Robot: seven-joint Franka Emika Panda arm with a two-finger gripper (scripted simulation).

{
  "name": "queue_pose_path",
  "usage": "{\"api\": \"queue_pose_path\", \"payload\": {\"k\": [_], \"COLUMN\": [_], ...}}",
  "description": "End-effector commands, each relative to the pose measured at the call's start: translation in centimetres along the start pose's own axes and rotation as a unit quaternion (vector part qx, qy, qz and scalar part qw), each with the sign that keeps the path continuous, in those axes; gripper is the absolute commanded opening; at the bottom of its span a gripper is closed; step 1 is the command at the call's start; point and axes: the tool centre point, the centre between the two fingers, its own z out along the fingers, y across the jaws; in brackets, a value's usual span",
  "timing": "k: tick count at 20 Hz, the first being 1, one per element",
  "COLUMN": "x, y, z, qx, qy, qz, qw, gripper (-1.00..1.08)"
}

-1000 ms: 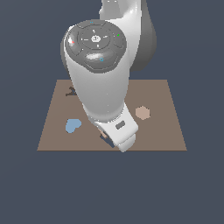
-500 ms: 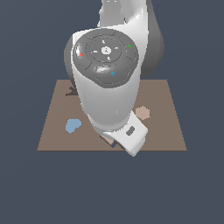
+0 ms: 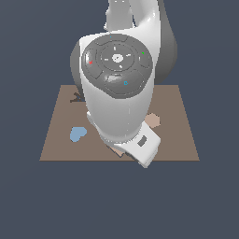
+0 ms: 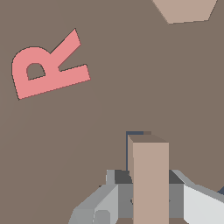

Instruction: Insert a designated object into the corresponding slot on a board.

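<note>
so the arm [image 3: 119, 93] pretty much eats the whole exterior view, its big white body hangs right over the middle of the brown board [image 3: 184, 135] and hides most of it. what you can still spot on the board there: a light blue heart-ish shape [image 3: 77, 134] out toward 8 o'clock from the board's middle, a tan hexagon [image 3: 152, 120] peeking out toward 3 o'clock, and a dark little mark [image 3: 76, 98] up around 10 o'clock, too covered to read. a sliver of tan [image 3: 120, 151] shows under the wrist at roughly 6 o'clock, near the board's front edge. the wrist view is way more useful: the end effector [image 4: 151, 197] is clenched on the tan t block [image 4: 150, 179], with grey fingers [image 4: 111, 197] pressed on either side of the upright tan stem, so it's grasping that piece and nothing else. right behind the block's top edge there's a thin dark navy outline, the slot [image 4: 133, 133], and the block sits right at it, overlapping it, though i can't tell from here whether it's already seated or just hovering above. a bit of dark blue also peeks out by the white finger. the pink r [image 4: 46, 65] lies flat on the board, well apart from the block, and the hexagon's edge [image 4: 183, 11] is cut off at the frame border.
</note>
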Motion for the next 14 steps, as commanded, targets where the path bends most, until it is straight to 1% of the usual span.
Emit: {"api": "queue_pose_path", "payload": {"k": [1,4,5,14], "x": [0.01,0.0,0.0,0.0], "y": [0.02,0.04,0.04,0.04], "z": [0.41,0.9,0.9,0.9], "qx": [0.0,0.0,0.0,0.0], "qy": [0.0,0.0,0.0,0.0], "qz": [-0.001,-0.002,-0.002,-0.002], "qw": [1.0,1.0,1.0,1.0], "gripper": [-1.0,-1.0,1.0,1.0]}}
